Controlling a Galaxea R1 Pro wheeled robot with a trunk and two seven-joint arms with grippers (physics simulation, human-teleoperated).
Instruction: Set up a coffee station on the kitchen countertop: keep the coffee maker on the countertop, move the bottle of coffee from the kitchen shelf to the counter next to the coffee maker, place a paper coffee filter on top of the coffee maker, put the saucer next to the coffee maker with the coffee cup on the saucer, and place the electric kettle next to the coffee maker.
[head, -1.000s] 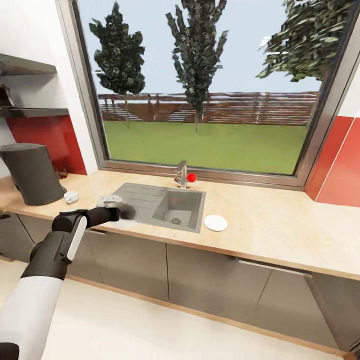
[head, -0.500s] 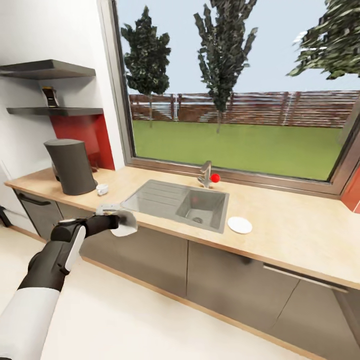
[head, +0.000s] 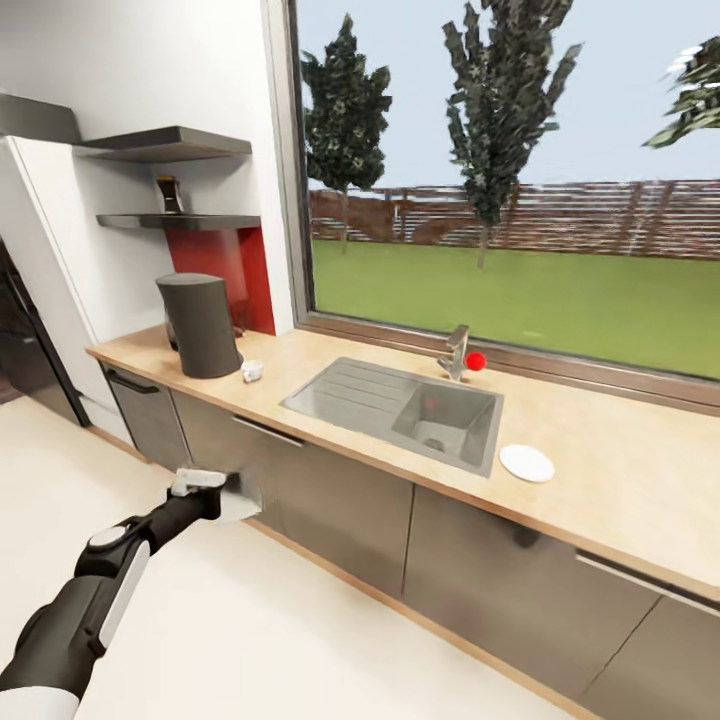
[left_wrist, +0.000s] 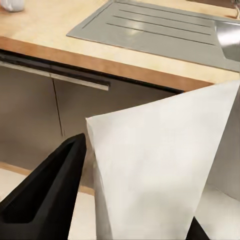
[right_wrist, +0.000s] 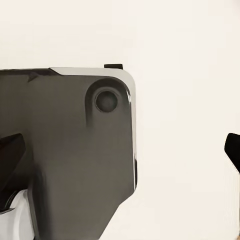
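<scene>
**White paper filter held in front of the counter**

The paper coffee filter is white and thin. The left gripper has it pinched between its black fingers, so the jaws are closed on the paper. The gripper is low, in front of the grey cabinet doors and below the edge of the kitchen countertop.

On the countertop, the tall dark coffee maker stands near the far left end. The tiny coffee cup sits just beside it. The steel sink is in the middle, with a tap behind it. The white saucer lies on the wood on the other side of the sink, well apart from the cup.

The bottle of coffee is up on the kitchen shelf, above the coffee maker.

In the right wrist view, two dark finger tips of the right gripper show at the edges, far apart, with nothing between them.
</scene>
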